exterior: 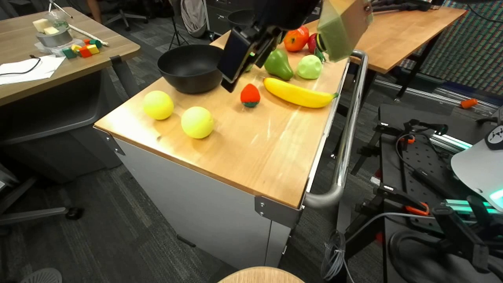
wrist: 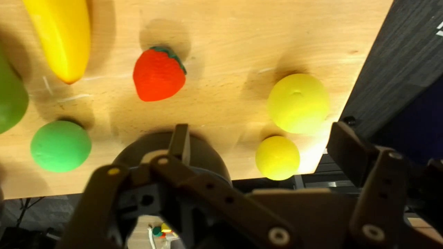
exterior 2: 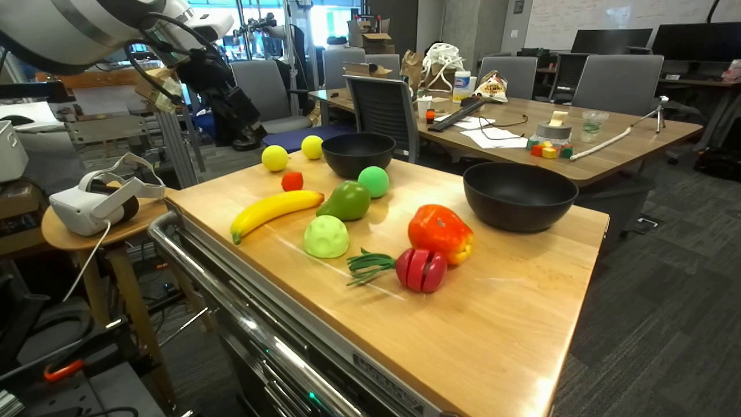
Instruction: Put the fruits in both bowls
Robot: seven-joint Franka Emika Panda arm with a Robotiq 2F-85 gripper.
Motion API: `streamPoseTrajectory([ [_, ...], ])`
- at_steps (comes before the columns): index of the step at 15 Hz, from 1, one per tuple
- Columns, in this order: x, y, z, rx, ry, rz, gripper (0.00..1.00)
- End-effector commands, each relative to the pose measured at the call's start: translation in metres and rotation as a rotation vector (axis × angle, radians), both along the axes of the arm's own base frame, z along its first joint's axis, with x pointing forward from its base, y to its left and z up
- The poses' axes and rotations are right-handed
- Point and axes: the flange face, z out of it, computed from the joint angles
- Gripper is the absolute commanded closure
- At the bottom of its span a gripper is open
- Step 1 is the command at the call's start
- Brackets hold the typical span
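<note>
We've got a chunky, rounded white arm (exterior 2: 75,26) behind a blocky black gripper (wrist: 263,147), black cables (exterior 2: 188,29) looping just above it, plus pale round screws (wrist: 278,236) and a yellow dot (wrist: 113,171) on its linkages (wrist: 251,218).

Your surface: wooden cart top (exterior 2: 498,324). On it you have black bowl (exterior 2: 343,163), two yellow balls (exterior 2: 275,158) near that bowl; strawberry (exterior 2: 292,181); banana (exterior 2: 272,209); pear (exterior 2: 348,201) near green ball (exterior 2: 374,182); pale green fruit (exterior 2: 326,236); second black bowl (exterior 2: 518,214), orange-red pepper (exterior 2: 435,230) near it; radish (exterior 2: 415,270) just beside pepper.
</note>
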Motion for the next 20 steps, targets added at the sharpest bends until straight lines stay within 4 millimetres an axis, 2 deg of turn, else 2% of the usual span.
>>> streamPoseTrajectory([
  [1,0.038,0.016,-0.008,0.085,0.014,0.02,0.0],
  [9,0.086,0.047,-0.067,0.096,0.102,0.135,0.0],
  [10,0.09,0.05,-0.074,0.092,0.109,0.142,0.19],
  [14,0.102,0.062,-0.09,0.09,0.142,0.161,0.51],
  [16,0.107,0.061,-0.083,0.085,0.13,0.166,0.66],
  [17,0.111,0.058,-0.081,0.075,0.129,0.164,0.72],
  [20,0.114,0.058,-0.079,0.049,0.144,0.161,0.78],
])
